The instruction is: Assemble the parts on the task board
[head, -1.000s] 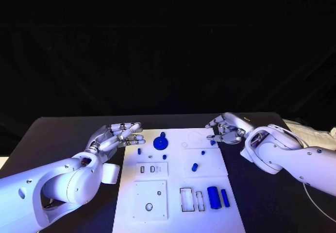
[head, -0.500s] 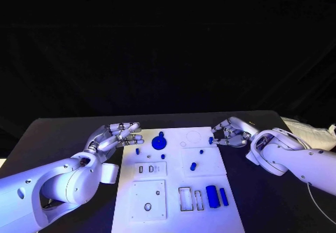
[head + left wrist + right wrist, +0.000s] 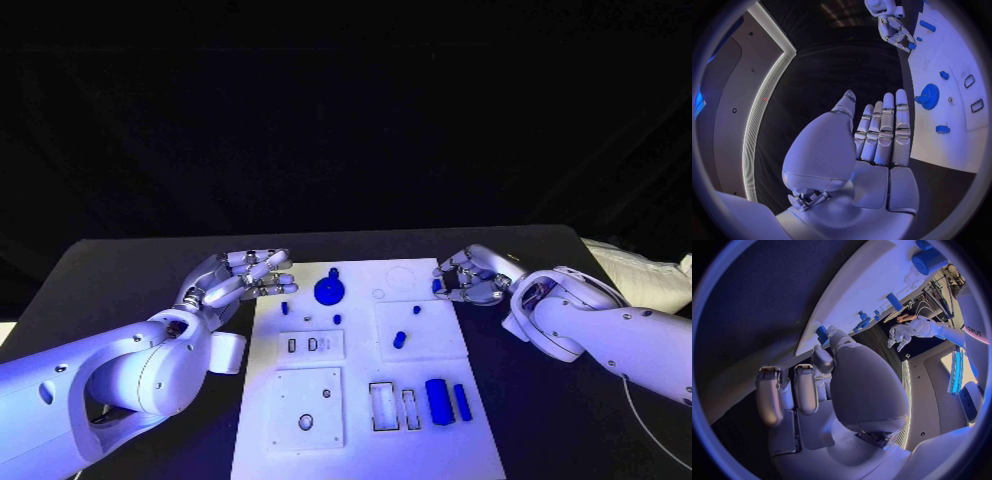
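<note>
The right robot hand (image 3: 472, 277) reaches for a small blue part (image 3: 437, 286) at the task board's (image 3: 361, 415) far right edge; the left robot hand (image 3: 242, 278) hovers beside the board, released. A light pinch could let the part slip onto the counter (image 3: 130, 280).

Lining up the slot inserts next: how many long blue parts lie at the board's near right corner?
2. A thick blue part lies just right of the empty slots. A thinner blue bar lies beside it, nearer the task board edge. None looks hidden.
</note>
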Controlling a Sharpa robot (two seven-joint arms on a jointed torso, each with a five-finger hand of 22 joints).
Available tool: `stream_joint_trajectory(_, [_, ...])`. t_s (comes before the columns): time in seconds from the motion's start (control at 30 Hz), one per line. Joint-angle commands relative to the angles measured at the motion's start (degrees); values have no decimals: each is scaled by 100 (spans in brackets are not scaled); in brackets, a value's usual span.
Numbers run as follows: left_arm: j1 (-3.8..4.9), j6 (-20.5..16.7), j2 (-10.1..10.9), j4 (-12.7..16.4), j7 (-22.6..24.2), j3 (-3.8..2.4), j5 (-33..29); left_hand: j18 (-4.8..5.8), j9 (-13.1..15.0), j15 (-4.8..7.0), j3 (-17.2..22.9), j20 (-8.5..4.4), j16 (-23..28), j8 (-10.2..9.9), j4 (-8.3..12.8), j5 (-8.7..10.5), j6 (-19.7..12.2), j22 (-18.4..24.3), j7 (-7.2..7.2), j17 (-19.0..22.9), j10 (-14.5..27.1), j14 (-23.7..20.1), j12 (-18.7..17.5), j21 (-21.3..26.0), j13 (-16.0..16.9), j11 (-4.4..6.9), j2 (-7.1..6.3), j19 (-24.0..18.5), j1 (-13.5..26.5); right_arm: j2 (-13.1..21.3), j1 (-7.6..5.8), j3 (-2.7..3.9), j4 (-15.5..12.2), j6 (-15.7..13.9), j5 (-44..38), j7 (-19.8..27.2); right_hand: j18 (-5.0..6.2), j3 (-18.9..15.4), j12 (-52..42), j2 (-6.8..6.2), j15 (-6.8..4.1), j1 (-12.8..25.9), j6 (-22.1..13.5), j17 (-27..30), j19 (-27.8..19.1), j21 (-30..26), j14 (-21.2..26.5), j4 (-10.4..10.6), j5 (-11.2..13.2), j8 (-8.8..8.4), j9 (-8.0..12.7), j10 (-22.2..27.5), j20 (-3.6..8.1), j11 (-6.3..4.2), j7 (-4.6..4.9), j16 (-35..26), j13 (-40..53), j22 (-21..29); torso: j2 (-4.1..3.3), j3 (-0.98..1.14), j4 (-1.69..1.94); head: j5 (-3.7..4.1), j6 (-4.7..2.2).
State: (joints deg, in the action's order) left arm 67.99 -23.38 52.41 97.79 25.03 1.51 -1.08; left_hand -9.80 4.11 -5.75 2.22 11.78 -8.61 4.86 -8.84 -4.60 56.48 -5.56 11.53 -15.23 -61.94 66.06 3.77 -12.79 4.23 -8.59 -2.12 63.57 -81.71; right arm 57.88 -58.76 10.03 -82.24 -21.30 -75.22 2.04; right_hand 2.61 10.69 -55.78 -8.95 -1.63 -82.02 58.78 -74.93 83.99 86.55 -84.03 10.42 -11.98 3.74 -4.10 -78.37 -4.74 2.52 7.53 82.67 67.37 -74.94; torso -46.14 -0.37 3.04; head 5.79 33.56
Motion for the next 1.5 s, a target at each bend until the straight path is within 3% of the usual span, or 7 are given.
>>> stream_joint_trajectory(0.03, [3,110,-12,4,25,-3,-11,-55,-6,-7,-4,-12,33,-18,26,21,-21,8,16,-6,24,-32,-9,24,-7,-23,63,44,11,-40,10,3,45,119,-33,25,-50,41,-21,40,-9,-37,33,-304,5,-25,-359,-18,-30,9,-1,11,12,-15,10,-10,9,-587,1,-4,-2,-8,4])
stream_joint_trajectory(0.37, [2,106,-9,4,22,-2,-11,-55,-6,-7,-4,-12,33,-18,26,21,-21,8,16,-6,24,-32,-9,24,-7,-23,63,44,11,-124,43,3,108,158,-40,33,-54,158,-49,168,-35,-74,243,-338,21,-16,-366,-66,-19,70,-32,-19,28,-51,-32,7,23,-612,3,0,-7,-25,31])
stream_joint_trajectory(0.77, [2,101,-3,1,12,-2,-11,-55,-6,-7,-4,-12,33,-18,26,21,-21,8,16,-6,24,-32,-9,24,-7,-23,63,44,11,-141,48,3,137,136,-21,89,-60,327,-67,359,-129,-107,722,-387,42,-5,-376,-169,38,263,-108,-52,101,-172,-193,31,38,-645,3,1,-13,-25,43])
stream_joint_trajectory(1.0, [2,100,-4,0,11,-2,-11,-55,-6,-7,-4,-12,33,-18,26,21,-21,8,16,-6,24,-32,-9,24,-7,-23,63,44,11,-143,48,6,95,-157,65,67,-71,386,-109,470,-187,-94,898,-438,73,15,-387,-221,49,355,-148,-99,156,-241,-281,59,67,-694,7,-1,-7,-26,43])
stream_joint_trajectory(1.13, [2,103,-8,-8,12,-2,-11,-55,-6,-7,-4,-12,33,-18,26,21,-21,8,16,-6,24,-32,-9,24,-7,-23,63,44,11,-126,47,57,-56,-323,135,-61,-72,401,-99,505,-198,-82,902,-437,75,15,-387,-230,74,360,-152,-104,170,-250,-290,57,61,-696,8,-1,0,-32,36])
stream_joint_trajectory(1.37, [2,114,-16,-33,-3,-2,-33,-55,-6,-7,-4,-11,34,-19,27,21,-21,9,16,-6,25,-32,-9,24,-7,-23,63,44,11,-127,-52,108,-573,-377,104,-596,-65,393,-48,513,-202,-28,872,-409,53,2,-381,-223,99,345,-148,-92,181,-247,-282,37,30,-663,19,-12,-13,-35,31])
stream_joint_trajectory(1.5, [2,136,-46,-72,-30,-2,-53,-54,-5,-9,-10,-10,47,-26,37,21,-23,13,16,-18,30,-33,-9,33,-7,-25,72,47,11,-271,-99,114,-922,-319,-200,-1080,-48,406,68,534,-200,-4,841,-335,5,-30,-364,-230,71,327,-143,-49,185,-243,-274,-14,-41,-590,48,-37,5,-46,57])
